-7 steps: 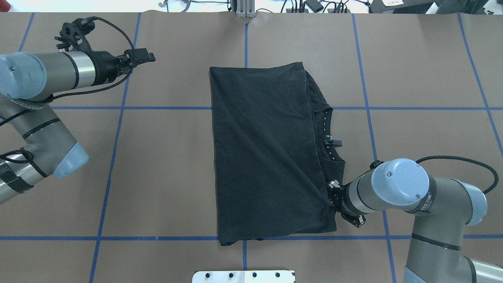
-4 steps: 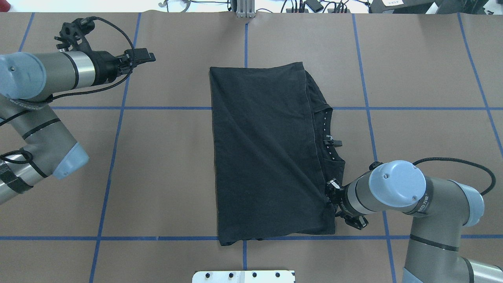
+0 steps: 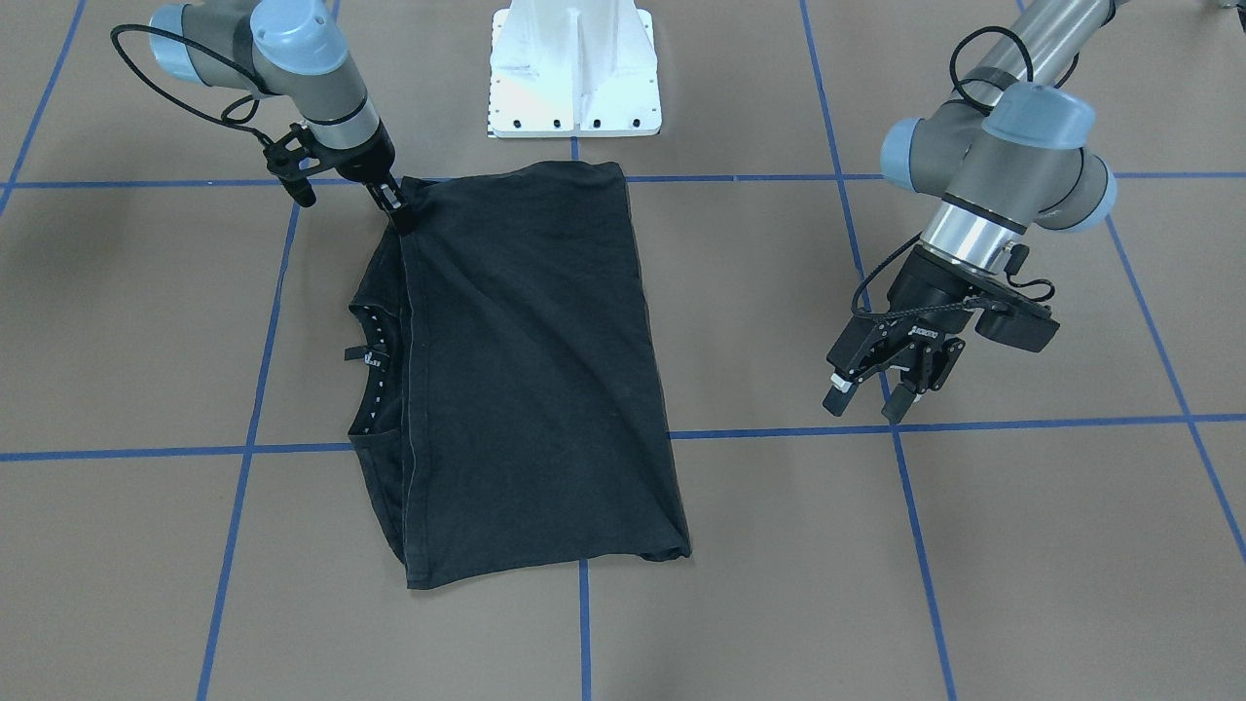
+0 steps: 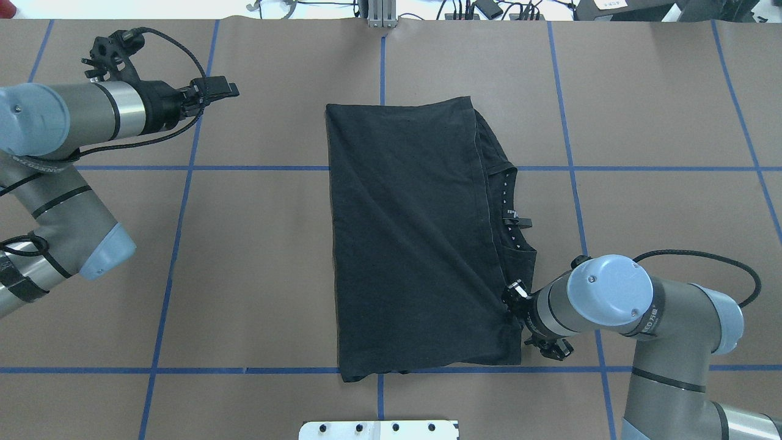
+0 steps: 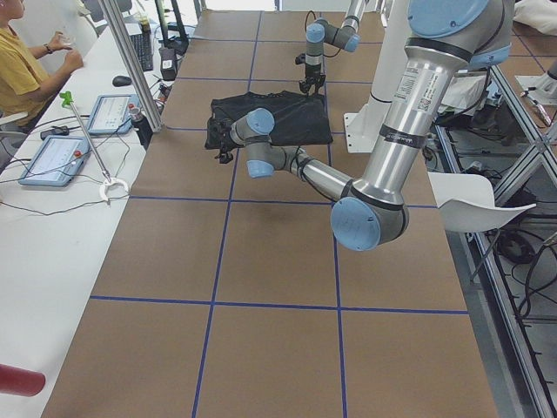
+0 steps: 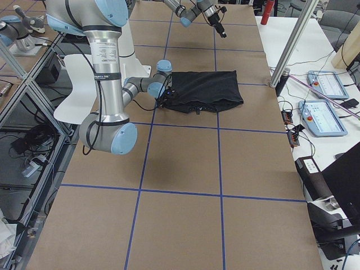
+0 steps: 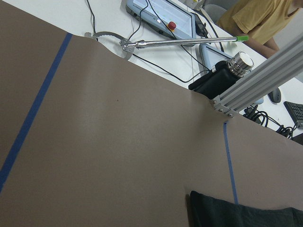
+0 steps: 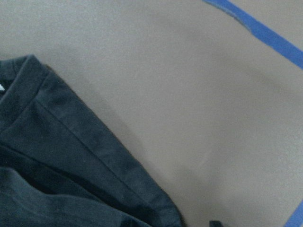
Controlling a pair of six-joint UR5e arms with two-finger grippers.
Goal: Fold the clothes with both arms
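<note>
Now the black T-shirt point(image 4: 415, 232) lies folded mid-surface point(image 4: 263, 244), brown paper gridded with blue tape. Right gripper point(image 3: 397, 212) is open at its corner on the robot's side; left gripper point(image 3: 864, 401) hangs released, well apart. Consoles point(image 5: 52, 159) sit on a white side desk point(image 5: 43, 261). Neck tag point(image 4: 518, 221) lettering: too small to read.

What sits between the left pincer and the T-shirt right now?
Nothing: only bare brown table cover fills that stretch, plain in the overhead view, with the left pincer apart from the T-shirt.
</note>
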